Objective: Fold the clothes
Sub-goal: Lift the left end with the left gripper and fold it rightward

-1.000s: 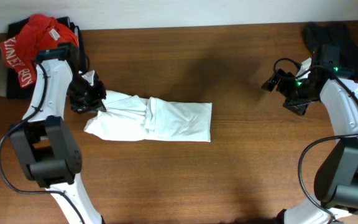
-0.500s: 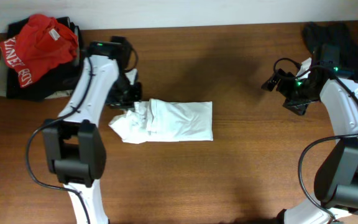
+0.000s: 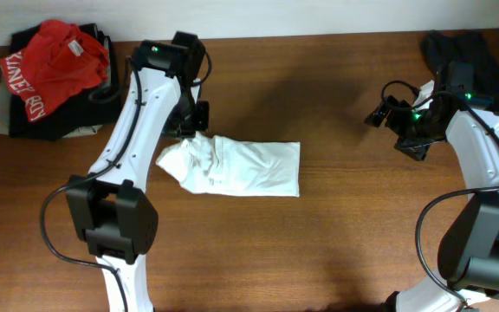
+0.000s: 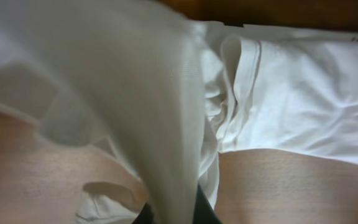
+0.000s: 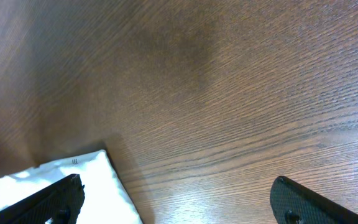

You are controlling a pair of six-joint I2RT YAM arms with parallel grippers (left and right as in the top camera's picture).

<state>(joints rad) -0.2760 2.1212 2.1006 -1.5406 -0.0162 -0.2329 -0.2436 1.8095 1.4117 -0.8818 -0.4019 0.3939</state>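
Well off to the left of the white T-shirt (image 3: 249,169), at the back corner of the wooden table (image 3: 336,251), a crumpled red shirt with white lettering (image 3: 46,56) is lying on top of a dark garment (image 3: 37,126). Nearer in, the left arm (image 3: 132,117) is reaching over from the T-shirt's left. The left gripper (image 3: 191,130) is sitting at the T-shirt's upper left end with its jaws pressed tight on a pinch of the white cloth. In the left wrist view the fabric is rising from the dark fingers (image 4: 204,214) at the bottom edge and draping across most of the picture. The T-shirt itself is lying across the middle of the table as a long folded bundle. Its left end is bunching and wrinkling at the grip, and its right half is lying flat with a straight edge. Well to the right of the T-shirt, the right gripper (image 3: 379,113) is hanging over bare wood with its jaws spread fully wide, holding nothing. Its wrist view is showing the two fingertips (image 5: 48,199) far apart, with the T-shirt's right corner beside the left one. Further right again, a long dark garment (image 3: 483,52) is lying at the table's back corner, well apart from the T-shirt.
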